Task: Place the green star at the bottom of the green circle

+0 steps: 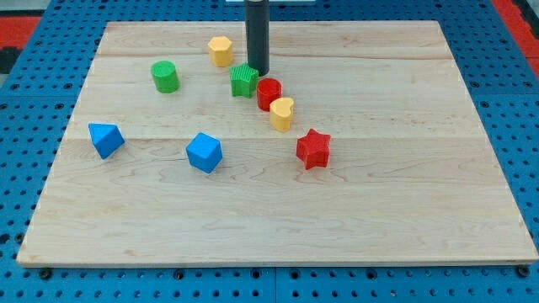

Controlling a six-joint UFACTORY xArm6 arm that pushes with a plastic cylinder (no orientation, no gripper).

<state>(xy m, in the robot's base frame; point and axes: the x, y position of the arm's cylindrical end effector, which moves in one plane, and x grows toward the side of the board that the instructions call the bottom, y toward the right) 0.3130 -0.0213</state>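
The green star [244, 81] lies on the wooden board [379, 202] near the view's top centre. The green circle [165, 77], a short cylinder, stands to its left, about a hand's width away. My tip [258, 74] is the lower end of the dark rod that comes down from the view's top. It sits right against the green star's upper right side, between the star and the red circle [269, 91].
A yellow hexagon [221, 51] lies above and left of the star. A yellow heart [282, 114] touches the red circle's lower right. A red star [313, 149], a blue cube [204, 152] and a blue triangle [105, 139] lie lower down.
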